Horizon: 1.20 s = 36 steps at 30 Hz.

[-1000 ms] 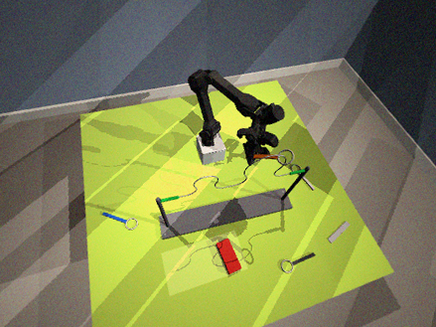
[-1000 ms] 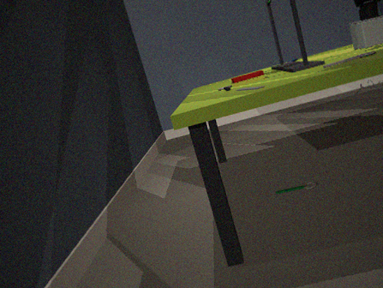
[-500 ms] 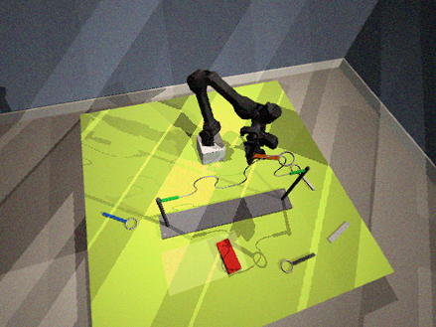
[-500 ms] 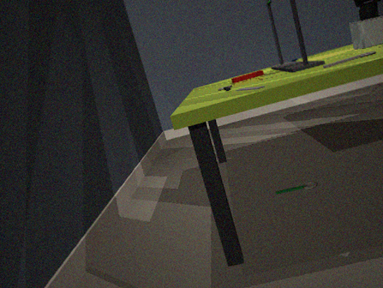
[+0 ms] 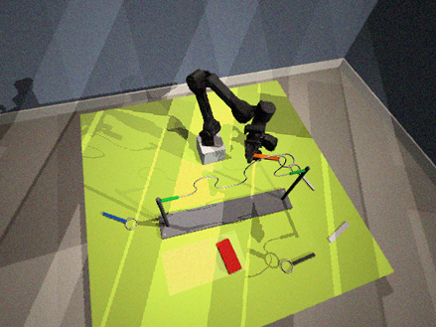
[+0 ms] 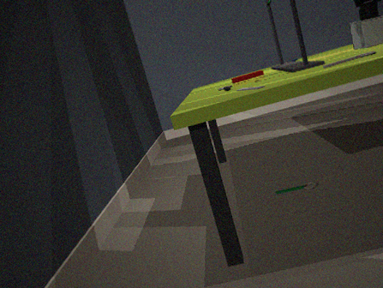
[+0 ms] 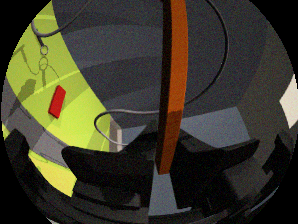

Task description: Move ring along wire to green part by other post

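Note:
My gripper [image 5: 252, 156] [image 7: 158, 124] is shut on the orange handle [image 5: 267, 157] [image 7: 175, 75], which sticks out beyond the fingertips. The ring [image 5: 280, 162] at its far end is around or right beside the raised bend of the grey wire [image 5: 246, 176] [image 7: 226, 45], near the right post [image 5: 295, 186]; whether the wire runs through it or touches it is too small to tell. The ring is outside the wrist view. A green part [image 5: 297, 172] lies beside the right post, another green part [image 5: 169, 198] beside the left post [image 5: 163, 213].
The posts stand on a grey base [image 5: 228, 213]. On the table lie a red block [image 5: 229, 256] [image 7: 57, 102], a blue-handled ring tool [image 5: 114, 218], a black-handled one [image 5: 302, 259] and a pale bar [image 5: 339, 231]. A green-handled tool [image 6: 291, 189] lies on the floor.

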Available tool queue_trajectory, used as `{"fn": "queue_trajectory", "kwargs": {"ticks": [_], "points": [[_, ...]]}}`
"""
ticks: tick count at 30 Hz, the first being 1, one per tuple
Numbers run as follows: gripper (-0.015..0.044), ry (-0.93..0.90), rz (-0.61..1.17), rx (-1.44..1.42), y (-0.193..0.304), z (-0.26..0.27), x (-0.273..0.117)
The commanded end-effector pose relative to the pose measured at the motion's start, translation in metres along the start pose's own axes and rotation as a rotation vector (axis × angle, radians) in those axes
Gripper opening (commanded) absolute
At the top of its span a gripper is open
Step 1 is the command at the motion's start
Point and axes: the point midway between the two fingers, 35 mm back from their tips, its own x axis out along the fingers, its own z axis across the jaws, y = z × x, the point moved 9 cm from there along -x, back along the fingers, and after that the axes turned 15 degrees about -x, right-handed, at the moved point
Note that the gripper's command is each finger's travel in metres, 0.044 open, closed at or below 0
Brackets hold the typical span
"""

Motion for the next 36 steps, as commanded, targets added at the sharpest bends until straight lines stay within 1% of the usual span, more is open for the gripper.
{"fn": "queue_trajectory", "kwargs": {"ticks": [1, 36], "points": [[-0.015, 0.027, 0.009, -0.054, 0.0014, 0.0033, 0.0003], [-0.015, 0.231, 0.02, -0.398, 0.0054, 0.0087, 0.0029]]}}
